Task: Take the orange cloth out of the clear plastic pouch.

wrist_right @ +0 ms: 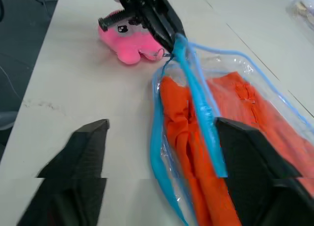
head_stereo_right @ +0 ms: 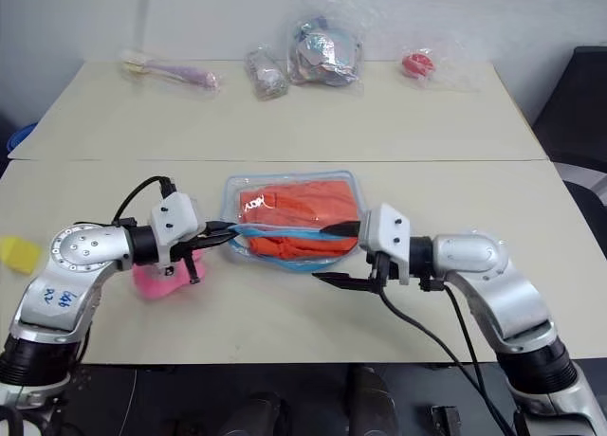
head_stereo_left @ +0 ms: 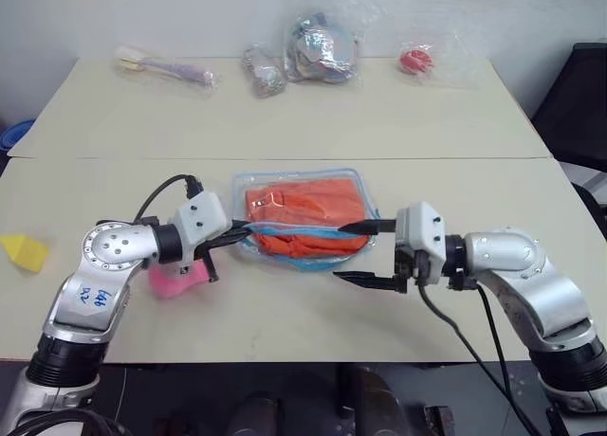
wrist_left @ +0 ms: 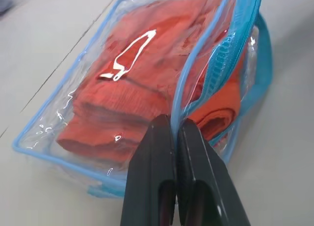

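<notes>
Black jaws, right gripper: closing near the table's front, one finger lying over the pouch's near right corner, the other hanging lower over bare table, gripping nothing.
Left gripper: jaws pressing together on the light-blue zipper edging at the pouch's near left corner, lifting that edge off the table.
Clear plastic pouch: lying flat on the near table between the two grippers, its near edge gaping open.
Orange cloth: sitting folded and wrinkled inside the pouch, with a roll of it showing at the open near edge.
Pink plush toy: lying on the table just beside and under the left gripper.
Yellow wedge block: resting well off to the left on the near table.
Far table: a bagged long toy, a crinkled silvery packet, a bulging clear bag and a bagged red thing are lying in a row near the wall.
</notes>
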`<state>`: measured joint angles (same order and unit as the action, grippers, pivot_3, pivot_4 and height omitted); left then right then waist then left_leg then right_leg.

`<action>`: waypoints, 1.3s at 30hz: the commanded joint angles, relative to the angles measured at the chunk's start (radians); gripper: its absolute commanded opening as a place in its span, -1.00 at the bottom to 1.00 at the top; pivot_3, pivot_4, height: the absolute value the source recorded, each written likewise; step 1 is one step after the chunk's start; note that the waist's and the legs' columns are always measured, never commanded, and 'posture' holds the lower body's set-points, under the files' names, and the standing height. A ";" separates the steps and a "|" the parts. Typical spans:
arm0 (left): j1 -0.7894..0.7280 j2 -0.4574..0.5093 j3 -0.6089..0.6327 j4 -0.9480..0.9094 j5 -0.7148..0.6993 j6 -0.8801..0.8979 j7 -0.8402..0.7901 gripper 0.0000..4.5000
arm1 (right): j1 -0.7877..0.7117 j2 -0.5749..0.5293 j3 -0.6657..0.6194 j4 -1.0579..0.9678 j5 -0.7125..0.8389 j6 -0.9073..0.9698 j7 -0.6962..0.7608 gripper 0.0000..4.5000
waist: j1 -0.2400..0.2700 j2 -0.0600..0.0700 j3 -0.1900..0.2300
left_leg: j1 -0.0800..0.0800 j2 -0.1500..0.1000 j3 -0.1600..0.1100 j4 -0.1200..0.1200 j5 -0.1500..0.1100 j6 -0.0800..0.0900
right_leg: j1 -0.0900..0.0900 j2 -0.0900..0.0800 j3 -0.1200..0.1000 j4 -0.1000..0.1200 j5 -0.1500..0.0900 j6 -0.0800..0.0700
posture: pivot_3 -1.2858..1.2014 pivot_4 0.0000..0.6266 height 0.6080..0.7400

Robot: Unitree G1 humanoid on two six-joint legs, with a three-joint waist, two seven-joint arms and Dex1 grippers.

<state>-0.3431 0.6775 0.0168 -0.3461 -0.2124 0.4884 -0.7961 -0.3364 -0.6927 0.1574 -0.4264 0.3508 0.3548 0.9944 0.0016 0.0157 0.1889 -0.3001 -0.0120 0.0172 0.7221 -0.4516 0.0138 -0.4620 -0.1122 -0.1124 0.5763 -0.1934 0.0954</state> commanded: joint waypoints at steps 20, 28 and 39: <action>-0.027 -0.060 -0.079 -0.083 -0.002 0.045 0.083 -1.00 | -0.002 0.073 0.118 0.141 -0.518 -0.209 -0.309 0.07 | -0.002 0.000 0.000 | 0.000 0.000 0.000 0.000 0.000 0.000 | 0.000 0.000 0.001 0.000 0.000 0.000 | 0.03 -0.52 1.00; -0.029 -0.064 -0.081 -0.082 0.000 0.044 0.088 -1.00 | 0.007 0.054 0.150 0.151 -0.643 -0.268 -0.312 0.07 | -0.003 0.000 0.000 | 0.000 0.000 0.000 0.000 0.000 0.000 | 0.000 0.000 0.001 0.000 0.000 0.000 | 0.03 -0.52 1.00; -0.035 -0.071 -0.091 -0.097 -0.002 0.056 0.091 -1.00 | -0.040 0.090 0.207 0.227 -0.863 -0.279 -0.377 0.07 | -0.005 0.000 0.000 | 0.001 0.000 0.001 0.000 0.000 0.000 | 0.001 0.000 0.001 0.000 0.000 0.000 | 0.03 -0.52 1.00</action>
<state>-0.3633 0.6097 -0.0649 -0.3935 -0.2098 0.5551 -0.7060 -0.3658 -0.6111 0.3522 -0.2198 -0.4609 0.0608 0.6378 -0.0034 0.0154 0.1887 -0.2991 -0.0118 0.0180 0.7225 -0.4514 0.0136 -0.4614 -0.1120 -0.1109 0.5765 -0.1934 0.0954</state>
